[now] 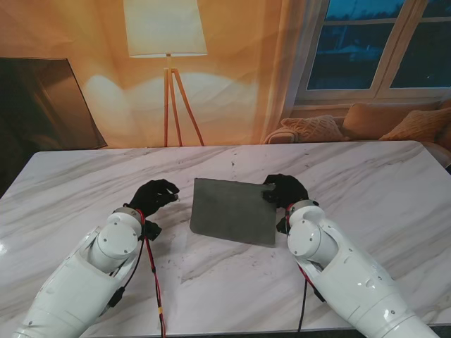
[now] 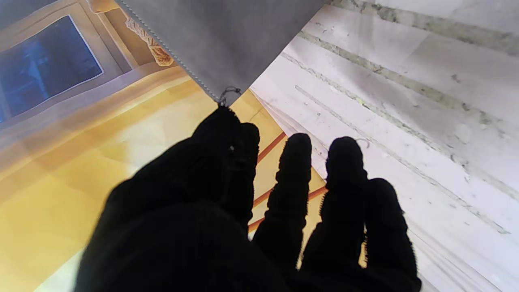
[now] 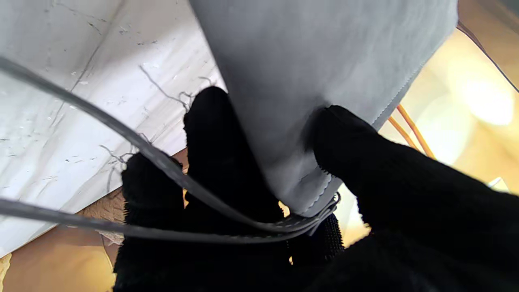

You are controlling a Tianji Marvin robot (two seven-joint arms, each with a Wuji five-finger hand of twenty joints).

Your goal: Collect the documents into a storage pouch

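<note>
Clearly, the grey pouch (image 1: 233, 210) is held above the counter (image 1: 366, 176), its far right corner pinched by the right hand (image 1: 285, 190). Its left edge hangs just right of the empty left hand (image 1: 156, 196), whose fingers are loosely curled; no documents are seen.

My stand camera looks down from above the shoulders onto the bench (image 1: 366, 183). Each wrist camera peers along its hand's fingers, very close. All three views share the grey pouch (image 1: 232, 210) at the stand frame's centre.
</note>
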